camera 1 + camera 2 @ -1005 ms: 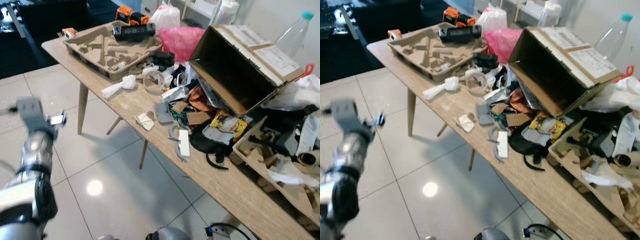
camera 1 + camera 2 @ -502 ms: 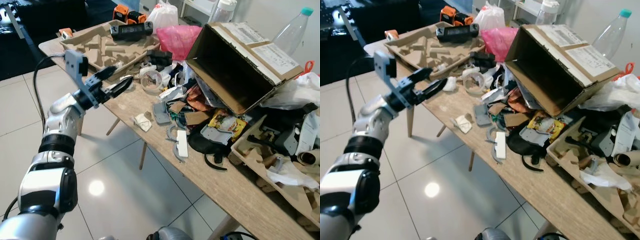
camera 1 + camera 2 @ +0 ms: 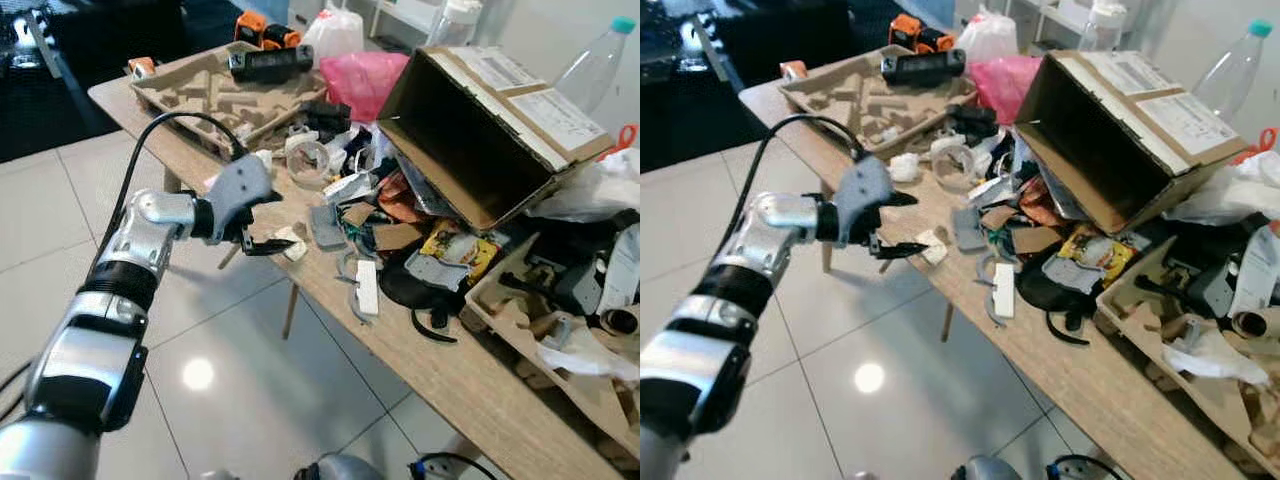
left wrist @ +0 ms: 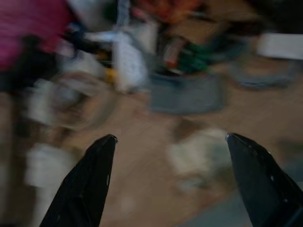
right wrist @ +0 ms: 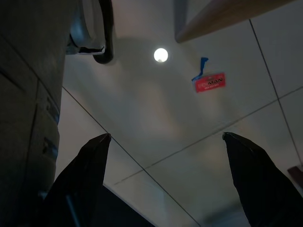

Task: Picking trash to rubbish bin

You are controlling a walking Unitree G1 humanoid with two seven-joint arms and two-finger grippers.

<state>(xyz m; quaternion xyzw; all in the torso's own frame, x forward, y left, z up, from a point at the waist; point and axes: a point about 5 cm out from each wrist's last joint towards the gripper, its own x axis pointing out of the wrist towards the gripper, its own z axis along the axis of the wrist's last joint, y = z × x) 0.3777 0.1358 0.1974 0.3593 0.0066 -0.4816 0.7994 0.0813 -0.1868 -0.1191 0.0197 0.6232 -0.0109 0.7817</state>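
Trash lies scattered along a long wooden table (image 3: 450,375). A small crumpled white scrap (image 3: 292,243) rests near the table's front edge, with a grey plastic piece (image 3: 325,225) just behind it. My left gripper (image 3: 264,221) hovers at that edge, open, its fingertips right beside the scrap and holding nothing. In the blurred left wrist view the scrap (image 4: 199,153) sits between and just beyond the spread fingers (image 4: 90,179), and the grey piece (image 4: 187,94) lies farther on. My right gripper (image 5: 164,137) hangs open over the tiled floor.
A tipped cardboard box (image 3: 480,130), a pink bag (image 3: 365,75), a moulded pulp tray (image 3: 215,95) and a plastic bottle (image 3: 597,65) crowd the table's back. More pulp packaging (image 3: 560,370) fills the right end. Glossy floor tiles (image 3: 230,400) lie in front of the table.
My left arm rose from beside the floor to the table, then dropped and moved right to the white scrap. The camera shifted slightly.
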